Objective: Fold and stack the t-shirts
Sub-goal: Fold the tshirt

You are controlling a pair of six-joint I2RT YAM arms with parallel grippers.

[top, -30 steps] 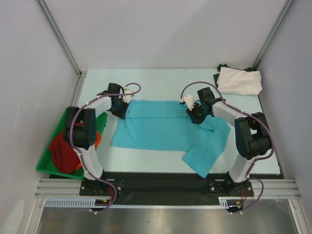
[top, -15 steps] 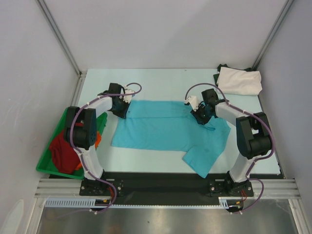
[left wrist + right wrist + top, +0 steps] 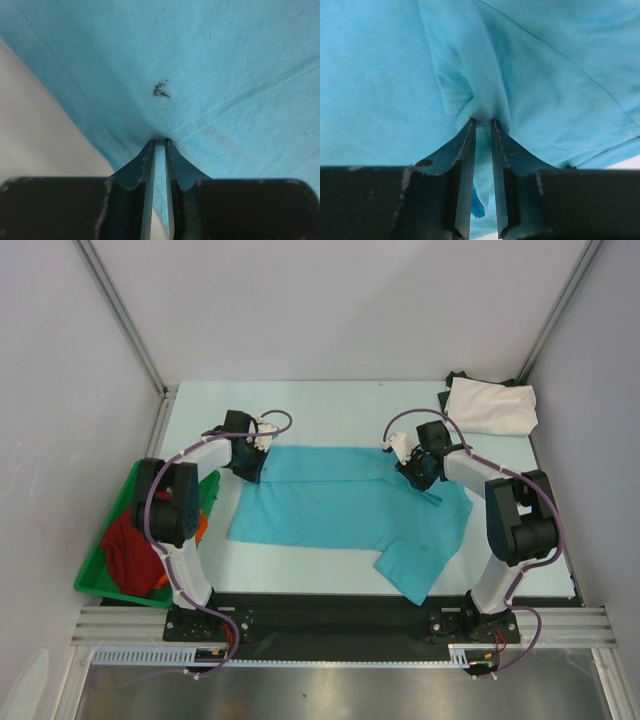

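The far table (image 3: 330, 415) lies open (cream t-shirt (image 3: 490, 406) fills right corner).

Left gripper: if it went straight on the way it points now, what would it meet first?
The left gripper is pinching the turquoise t-shirt, so more of that cloth lies straight ahead, with the table top just under it. Depth beyond is unclear.
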